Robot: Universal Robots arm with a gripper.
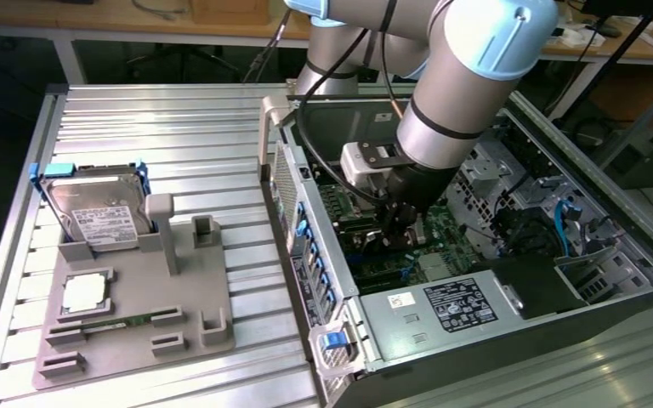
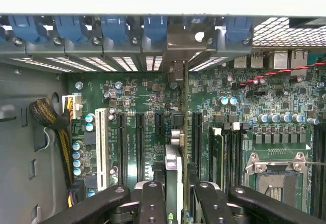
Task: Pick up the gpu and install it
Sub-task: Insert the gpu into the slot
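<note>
The gpu (image 2: 173, 170) shows edge-on in the wrist view as a thin light grey card standing upright over the green motherboard (image 2: 142, 96). Its silver bracket (image 2: 179, 38) reaches the case's rear slot row. My gripper (image 2: 178, 203) is shut on the card, with one black finger (image 2: 153, 203) on each side. The card stands in line with the black expansion slots (image 2: 138, 147); whether it is seated I cannot tell. In the exterior view my gripper (image 1: 400, 228) is down inside the open computer case (image 1: 303, 255), low over the board.
A grey fixture (image 1: 184, 297) at the exterior view's left holds a hard drive (image 1: 94, 208), a processor (image 1: 86, 293) and a memory stick (image 1: 105, 323). The power supply (image 1: 445, 310) fills the case's near end. A cable bundle (image 2: 51, 122), CPU socket (image 2: 277, 175) and blue latches (image 2: 71, 28) surround the card.
</note>
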